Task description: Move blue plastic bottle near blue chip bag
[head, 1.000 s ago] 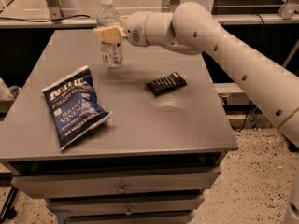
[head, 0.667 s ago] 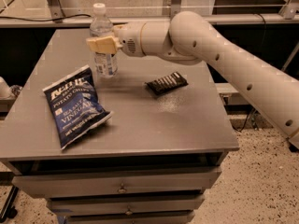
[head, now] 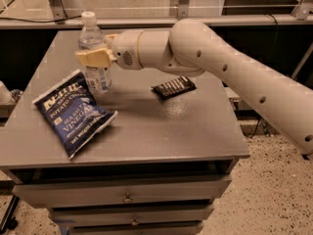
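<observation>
**A:** Item one, blue plastic bottle (head: 99, 80): position?

**B:** Upright, just beside the far right corner of the blue chip bag (head: 73, 112). A second ago it stood well apart from the bag, farther back and to the right, so it has been carried across to the bag.

**A:** Item two, gripper (head: 93, 58)?

**B:** Just behind the bag's far right corner, opening around the bottle's middle. I cannot tell whether the bottle's base touches the cabinet top (head: 161, 131).

**A:** Item three?

**B:** Black snack wrapper (head: 173, 87), well to the right of the bag, unmoved.

**A:** Task status?

**B:** By my judgement the nearness is already met. What is left is to finish letting go of the bottle without tipping it onto the bag.
</observation>
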Available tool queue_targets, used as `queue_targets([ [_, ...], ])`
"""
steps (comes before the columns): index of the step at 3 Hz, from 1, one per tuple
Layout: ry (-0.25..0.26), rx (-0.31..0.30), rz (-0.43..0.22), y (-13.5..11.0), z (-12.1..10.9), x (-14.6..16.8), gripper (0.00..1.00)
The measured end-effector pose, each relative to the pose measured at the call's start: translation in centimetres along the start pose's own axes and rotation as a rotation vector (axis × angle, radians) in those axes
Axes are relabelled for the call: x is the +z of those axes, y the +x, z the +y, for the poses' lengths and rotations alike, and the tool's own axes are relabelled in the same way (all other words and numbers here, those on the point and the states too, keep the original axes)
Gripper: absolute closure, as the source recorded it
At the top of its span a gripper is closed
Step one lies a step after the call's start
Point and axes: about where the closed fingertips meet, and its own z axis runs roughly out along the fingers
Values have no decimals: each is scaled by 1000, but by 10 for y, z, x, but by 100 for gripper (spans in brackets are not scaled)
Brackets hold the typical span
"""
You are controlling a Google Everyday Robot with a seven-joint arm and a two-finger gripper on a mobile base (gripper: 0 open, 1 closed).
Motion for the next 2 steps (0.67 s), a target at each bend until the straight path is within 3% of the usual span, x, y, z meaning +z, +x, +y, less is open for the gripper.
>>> queue_targets([
  [2, -31, -62, -3, 4, 23, 4, 36],
])
